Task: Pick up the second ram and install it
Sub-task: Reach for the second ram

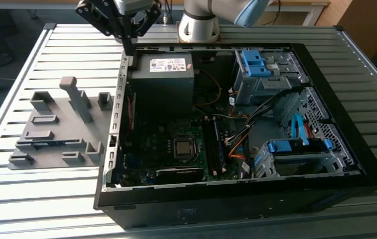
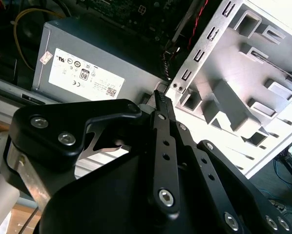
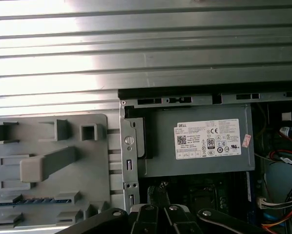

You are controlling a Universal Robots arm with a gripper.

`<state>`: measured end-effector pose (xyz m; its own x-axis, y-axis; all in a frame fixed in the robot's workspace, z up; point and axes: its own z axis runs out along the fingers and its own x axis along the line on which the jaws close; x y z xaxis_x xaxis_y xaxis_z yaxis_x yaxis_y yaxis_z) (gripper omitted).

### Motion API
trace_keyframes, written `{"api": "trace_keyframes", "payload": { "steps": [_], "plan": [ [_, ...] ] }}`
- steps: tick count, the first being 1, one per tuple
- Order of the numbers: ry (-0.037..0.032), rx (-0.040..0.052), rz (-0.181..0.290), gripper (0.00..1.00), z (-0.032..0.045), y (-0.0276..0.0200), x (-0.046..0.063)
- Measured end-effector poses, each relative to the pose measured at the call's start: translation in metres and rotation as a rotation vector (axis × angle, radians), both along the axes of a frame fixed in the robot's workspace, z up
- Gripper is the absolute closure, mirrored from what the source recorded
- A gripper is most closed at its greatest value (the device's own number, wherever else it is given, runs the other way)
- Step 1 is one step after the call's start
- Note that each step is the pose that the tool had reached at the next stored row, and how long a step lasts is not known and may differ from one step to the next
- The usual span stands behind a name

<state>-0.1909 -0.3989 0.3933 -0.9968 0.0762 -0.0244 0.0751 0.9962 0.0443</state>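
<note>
Lying edge-on in a low slot of the grey holder point(image 3: 94, 165), the second ram point(image 3: 33, 201) sat well apart from the gripper point(image 1: 130, 49) point(image 2: 161, 100). The gripper hung over the corner of the open computer case point(image 1: 117, 114), just beside the power supply point(image 1: 165, 74), while the holder lay on the slatted counter point(image 1: 42, 204) on the exterior view's left of the case. A tall grey block point(image 3: 48, 165) stood between the ram's slot and the holder's far edge.

The arm's base point(image 1: 198, 25) stood at the back of the counter, and the wrist pointed the gripper straight down. Its black fingers point(image 2: 164, 146) were clenched together to a single tip, with nothing visible between them (the second wrist view showed this best).

The ram itself showed as a thin, dark strip along the slot, with small bluish patches spaced down its length. Its chips and label could not be made out from that angle.
</note>
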Motion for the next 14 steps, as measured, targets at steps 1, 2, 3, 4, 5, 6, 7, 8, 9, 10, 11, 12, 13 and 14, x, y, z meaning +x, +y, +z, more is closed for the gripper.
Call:
{"api": "trace_keyframes", "payload": {
  "steps": [1, 2, 3, 4, 5, 6, 7, 8, 9, 10, 11, 12, 13, 14],
  "plan": [
    [0.0000, 0.0001, 0.000, 0.89, 0.0000, 0.0000, -0.0003],
    [0.0000, 0.0000, 0.000, 0.89, 0.0000, 0.0000, -0.0006],
    [0.0000, 0.0000, 0.000, 0.89, 0.0000, 0.0000, -0.0008],
    [0.0000, 0.0000, 0.000, 0.89, 0.0000, 0.0000, -0.0011],
    [-0.0001, 0.0000, 0.000, 0.89, 0.0000, 0.0000, -0.0014],
    [-0.0001, 0.0000, 0.000, 0.89, 0.0000, 0.0000, -0.0016],
    [-0.0001, 0.0000, 0.000, 0.89, 0.0000, 0.0000, -0.0018],
    [0.0000, 0.0000, 0.000, 0.89, 0.0000, 0.0000, -0.0021],
    [0.0000, 0.0000, 0.000, 0.89, 0.0000, 0.0000, -0.0024],
    [0.0000, 0.0000, 0.000, 0.89, 0.0000, 0.0000, -0.0026],
    [0.0000, 0.0000, 0.000, 0.89, 0.0000, 0.0000, -0.0029],
    [0.0000, 0.0000, 0.000, 0.89, 0.0000, 0.0000, -0.0032],
    [-0.0001, 0.0000, 0.000, 0.89, 0.0000, 0.0000, -0.0035],
    [-0.0001, 0.0001, 0.000, 0.89, -0.0001, 0.0000, -0.0039]
  ]
}}
